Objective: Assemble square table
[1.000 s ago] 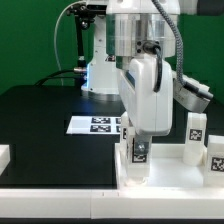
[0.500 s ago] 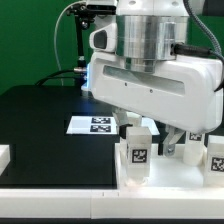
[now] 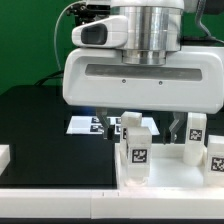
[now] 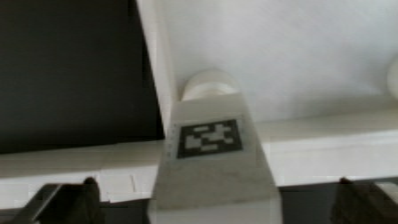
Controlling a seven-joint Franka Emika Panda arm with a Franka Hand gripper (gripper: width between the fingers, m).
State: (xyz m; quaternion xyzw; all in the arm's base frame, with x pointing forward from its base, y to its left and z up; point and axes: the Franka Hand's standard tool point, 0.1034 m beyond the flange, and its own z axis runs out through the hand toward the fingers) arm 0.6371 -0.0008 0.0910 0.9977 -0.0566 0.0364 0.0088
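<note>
A short white leg (image 3: 137,147) with a black-and-white tag stands upright at the front, on the white square table top (image 3: 170,176). My gripper (image 3: 144,131) hangs right over it, jaws open, one finger (image 3: 110,126) on each side of the leg and apart from it. In the wrist view the same leg (image 4: 210,140) stands in the middle between the two dark fingertips (image 4: 68,200), and my gripper (image 4: 214,205) is open around it without touching. Two more tagged legs (image 3: 194,139) stand to the exterior view's right.
The marker board (image 3: 90,124) lies on the black table behind the leg. A white block (image 3: 4,155) sits at the exterior view's left edge. The robot base stands at the back in front of a green wall.
The hand has turned its broad face toward the exterior camera and risen slightly, so its open fingers now stand on both sides of the front leg.
</note>
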